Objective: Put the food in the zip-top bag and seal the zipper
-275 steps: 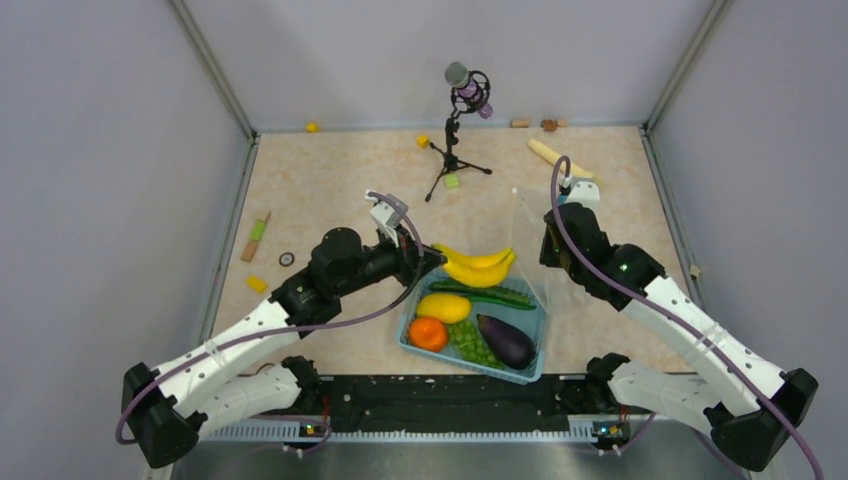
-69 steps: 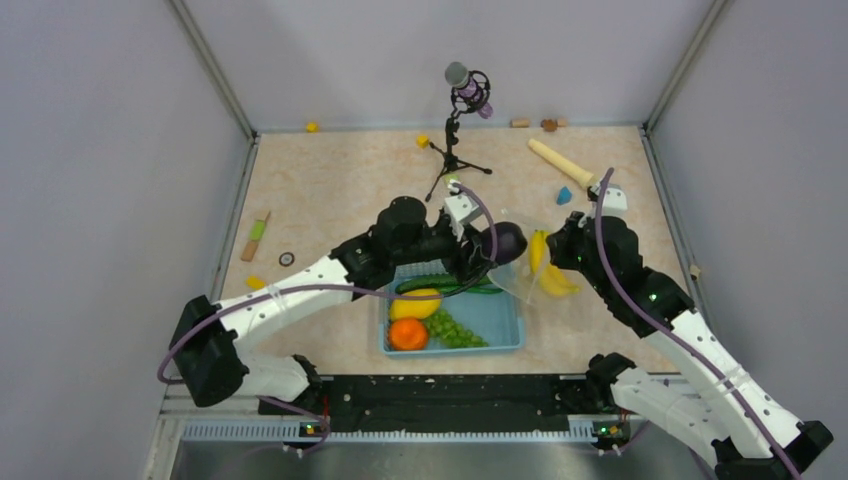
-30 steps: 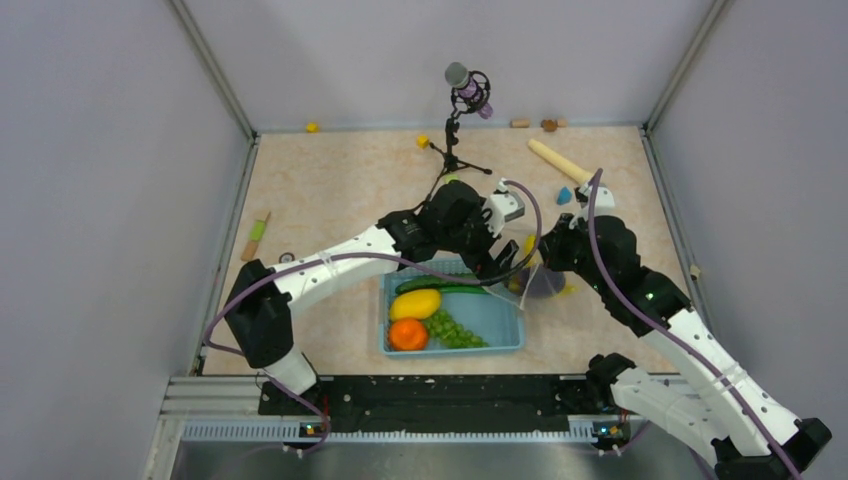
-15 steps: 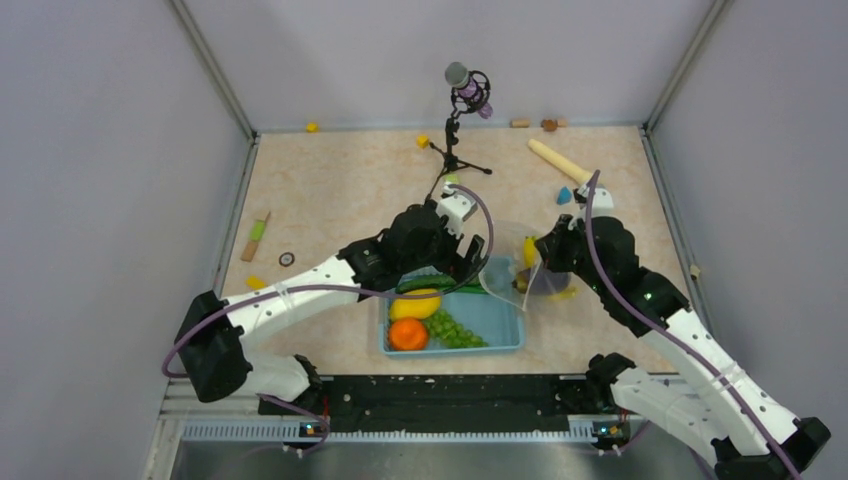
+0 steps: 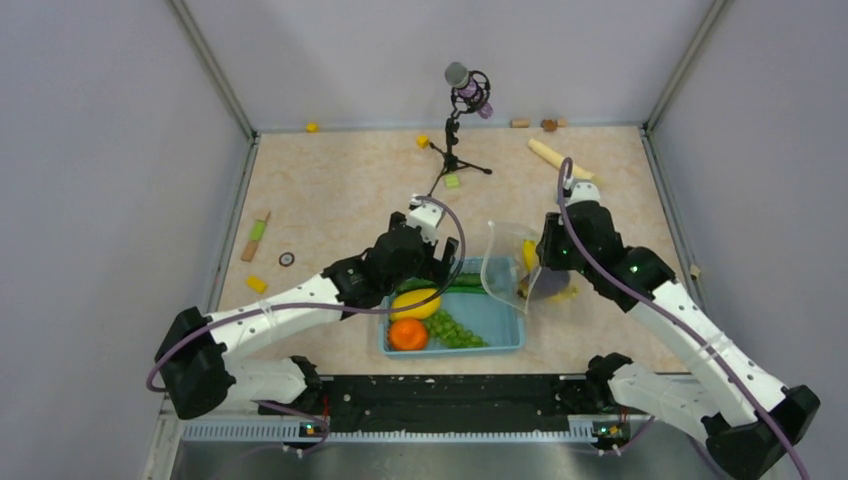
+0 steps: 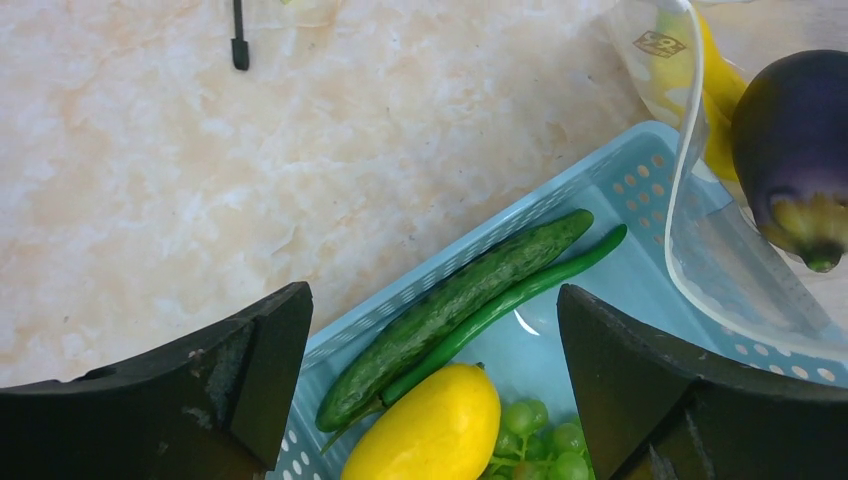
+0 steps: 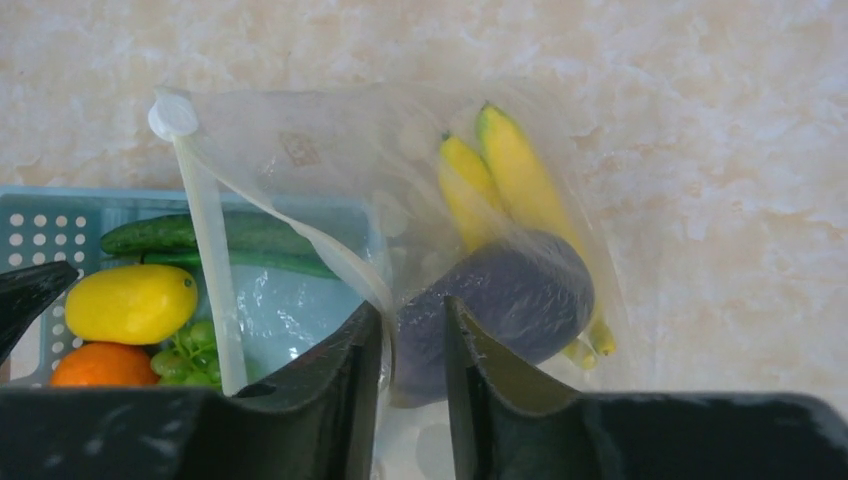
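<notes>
Left jaws stood wide open above the light blue plastic basket (image 6: pixel 640 185); we could not tell whether right jaws gripped the clear dotted bag (image 7: pixel 330 150).

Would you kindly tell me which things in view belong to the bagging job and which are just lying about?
Job: zip-top bag, zipper, banana, eggplant, cucumber, yellow oval fruit, orange, grapes.

Lying about: microphone stand, wooden cylinder, yellow block, green block.
</notes>
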Robot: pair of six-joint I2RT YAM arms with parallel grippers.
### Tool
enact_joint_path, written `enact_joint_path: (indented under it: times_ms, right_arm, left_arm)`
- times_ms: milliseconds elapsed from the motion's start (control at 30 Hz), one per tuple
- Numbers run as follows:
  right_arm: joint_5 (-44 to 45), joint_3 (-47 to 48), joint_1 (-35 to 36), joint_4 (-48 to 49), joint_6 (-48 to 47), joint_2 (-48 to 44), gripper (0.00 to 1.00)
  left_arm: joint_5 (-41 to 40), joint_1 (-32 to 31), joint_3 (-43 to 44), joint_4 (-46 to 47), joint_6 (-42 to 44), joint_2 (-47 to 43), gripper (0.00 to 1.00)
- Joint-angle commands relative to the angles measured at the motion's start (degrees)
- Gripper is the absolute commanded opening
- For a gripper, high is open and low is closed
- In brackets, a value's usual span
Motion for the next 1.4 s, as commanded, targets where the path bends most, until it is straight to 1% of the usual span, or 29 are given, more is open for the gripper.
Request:
enact_joint_path:
  times_ms: [0,67,133,233,300,367,400,533,567,600,733,833,900,967,1000,1100,1167,1233,1367]
  right_arm:
    - [3.08,5.19,-0.59,-4.71,0.61,3.33,0.35]
    - [2.39,6.28,-0.6,-4.58,1.3,4.54,0.43]
    - [1.16,7.35,-0.52,-4.07,1.61,5.34,0.47]
    - [-0.24,8.91,0.24,-4.03,2.27,6.66,0.48]
    - [-0.27,9.32,1.47,-4.66,2.43,7.54,0.46]
    - [0.26,10.14,2.84,-5.9,2.15,8.94,0.41]
    - [1.05,10.56,3.31,-6.83,1.6,9.4,0.37]
    - [4.34,11.06,3.61,-7.24,0.01,10.07,0.1]
    - [4.73,10.87,3.61,-7.01,-0.23,10.04,0.02]
    - [4.73,10.54,3.63,-6.61,-0.7,9.73,0.0]
    - [4.64,7.86,3.67,-4.44,0.21,6.37,0.0]
    - [4.55,4.61,3.53,-2.62,0.78,2.72,0.0]
    - [5.42,4.21,3.54,-2.86,1.19,1.6,0.0]
    - [2.27,3.86,3.52,-2.77,0.79,0.69,0.0]
    - [1.07,3.58,3.51,-2.29,0.22,0.31,0.0]
    - [1.43,2.97,3.13,-1.85,-0.19,0.35,0.0]
    - [-1.22,3.24,2.59,-1.65,-1.01,0.39,0.0]
    - [-3.44,3.04,2.5,-0.78,-1.9,-0.33,0.0]
    - [-4.52,2.32,2.47,0.22,-2.52,-1.42,0.0]
  left_arm:
    - [-3.22,0.32,-2.96,4.86,-0.76,-5.18,0.97]
    - [-4.62,0.32,-3.98,4.57,-0.8,-6.24,0.97]
    - [-6.28,0.32,-5.0,4.65,-0.99,-7.26,0.97]
    - [-6.23,0.32,-6.46,5.01,-0.94,-8.74,0.97]
    - [-5.88,0.39,-7.72,5.59,-0.92,-9.91,0.97]
    - [-5.5,0.41,-8.67,6.12,-0.73,-10.84,0.97]
    - [-5.6,0.41,-8.98,6.17,-0.66,-11.28,0.97]
    - [-5.85,0.5,-9.06,5.48,-1.45,-12.05,0.97]
    - [-5.51,0.5,-9.1,5.14,-1.71,-12.04,0.97]
    - [-5.06,0.5,-9.01,4.69,-2.05,-11.96,0.97]
    - [0.21,0.5,-9.55,2.79,-3.72,-11.55,0.97]
    - [1.66,0.5,-9.63,0.23,-7.38,-10.88,0.97]
    - [1.26,0.5,-8.11,-4.43,-10.39,-10.14,0.97]
    - [2.38,0.5,-5.95,-9.47,-12.17,-9.24,0.96]
    - [4.43,0.45,-4.86,-11.86,-11.63,-8.57,0.95]
    - [9.65,0.41,-1.91,-18.55,-9.51,-6.45,0.95]
    - [11.81,0.41,-1.16,-21.55,-8.29,-5.11,0.94]
    - [11.81,0.41,-1.86,-21.71,-6.98,-4.4,0.94]
    - [9.73,0.41,-2.88,-20.03,-6.69,-2.32,0.94]
